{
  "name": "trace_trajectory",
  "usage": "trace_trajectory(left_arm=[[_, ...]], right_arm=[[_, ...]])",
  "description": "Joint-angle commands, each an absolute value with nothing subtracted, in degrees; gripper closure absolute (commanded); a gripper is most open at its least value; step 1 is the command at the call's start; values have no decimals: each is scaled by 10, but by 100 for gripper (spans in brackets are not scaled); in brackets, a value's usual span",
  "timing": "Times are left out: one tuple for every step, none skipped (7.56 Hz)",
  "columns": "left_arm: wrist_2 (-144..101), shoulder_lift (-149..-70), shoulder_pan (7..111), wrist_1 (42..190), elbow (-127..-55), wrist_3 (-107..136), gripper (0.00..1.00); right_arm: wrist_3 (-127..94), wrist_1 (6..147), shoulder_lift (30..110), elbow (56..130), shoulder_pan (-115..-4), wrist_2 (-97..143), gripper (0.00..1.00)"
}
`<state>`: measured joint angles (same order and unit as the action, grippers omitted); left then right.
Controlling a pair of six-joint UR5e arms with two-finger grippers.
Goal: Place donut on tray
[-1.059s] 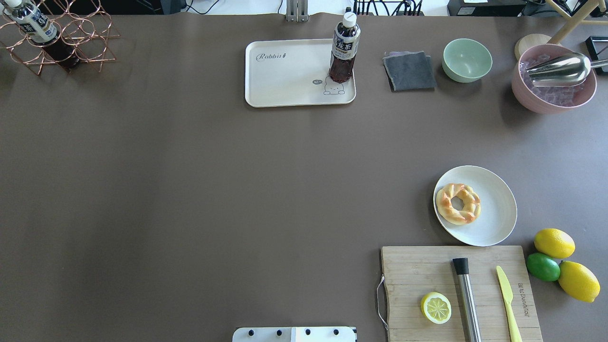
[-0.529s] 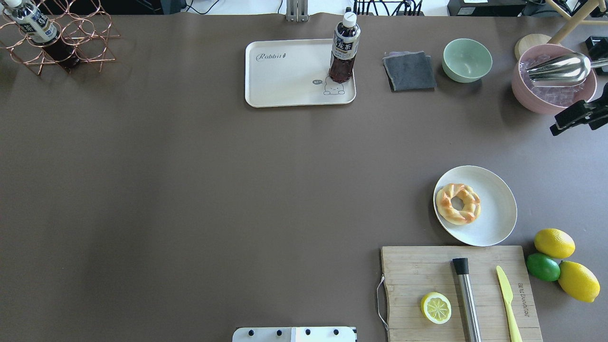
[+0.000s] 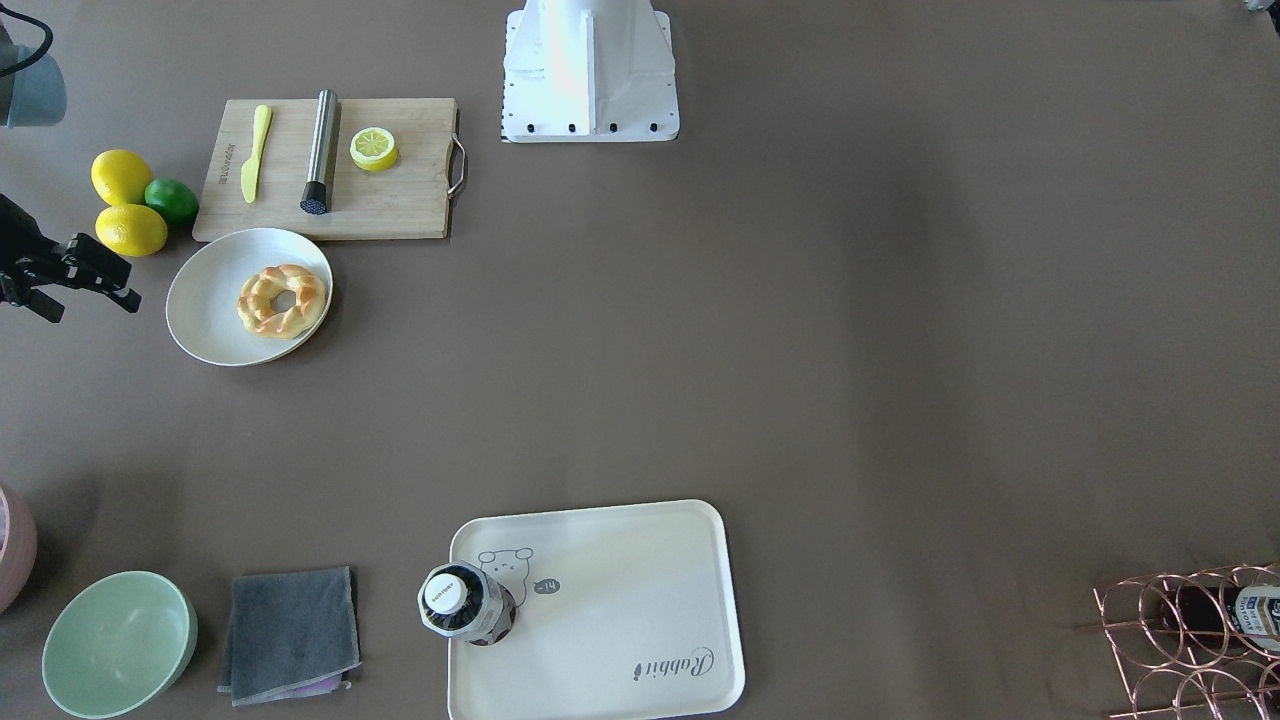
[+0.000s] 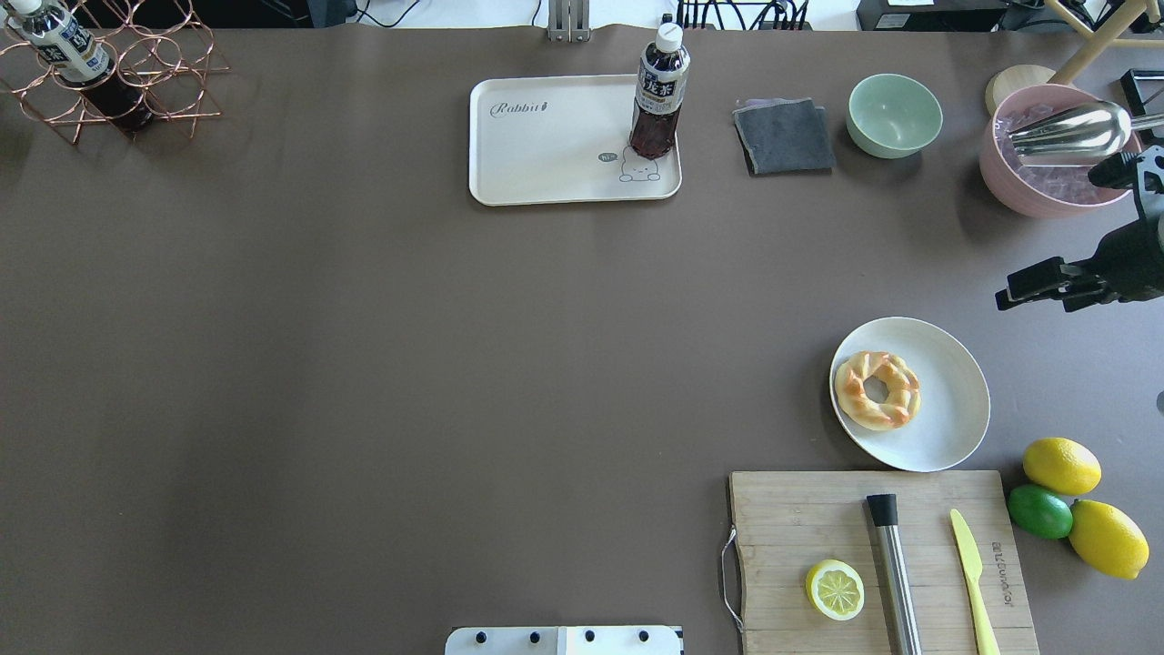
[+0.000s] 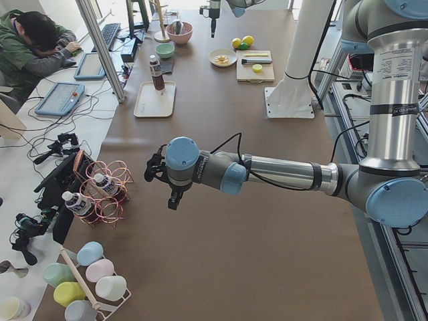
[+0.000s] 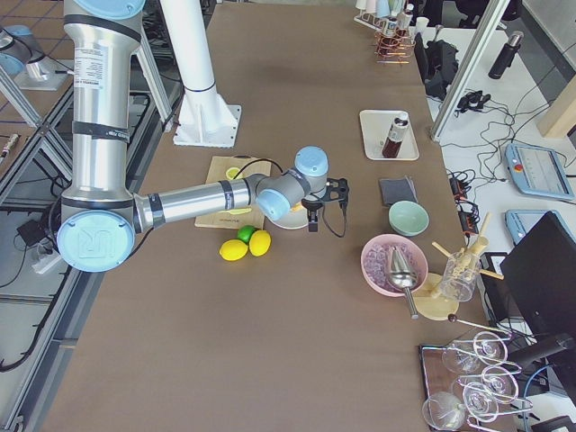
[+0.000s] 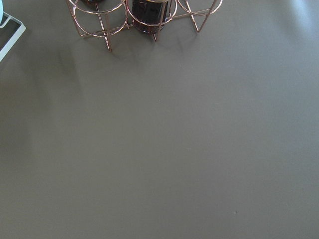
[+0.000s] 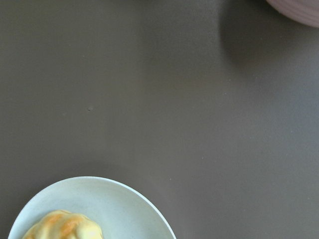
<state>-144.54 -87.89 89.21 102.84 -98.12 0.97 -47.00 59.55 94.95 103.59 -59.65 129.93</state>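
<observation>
My R gripper: jaws apart, nothing held. Donut on plate near it, to its left, no contact. Tray well apart, further left.

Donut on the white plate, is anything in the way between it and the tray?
Nothing visible stands on the table between the donut and the tray. Only a dark bottle stands on the tray itself, at its edge facing the donut; the rest is free.
</observation>
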Motion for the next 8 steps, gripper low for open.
trace_trajectory(left_arm=[[-1446,-877,892,1037,-982,10,2],[-1446,-874,891,1043,-983,11,1],[-1446,-866,892,1056,-983,11,2],[-1446,-861,892,1066,-983,11,2],[-1446,-860,892,1067,-984,11,1],[-1446,-860,892,1067,-987,11,1],[-1446,-859,892,1067,-987,11,2],[-1447,-859,892,1067,-988,11,1]], right_arm=[[-590,539,965,1035,-500,1206,5],[-601,511,987,1034,-489,1201,7],[-609,493,1002,1034,-477,1191,10],[-645,490,1003,1033,-462,1173,21],[-659,490,1003,1033,-447,1156,30],[-670,490,1003,1033,-445,1155,44],[-674,490,1003,1033,-441,1151,51],[-674,490,1007,1033,-434,1144,53]])
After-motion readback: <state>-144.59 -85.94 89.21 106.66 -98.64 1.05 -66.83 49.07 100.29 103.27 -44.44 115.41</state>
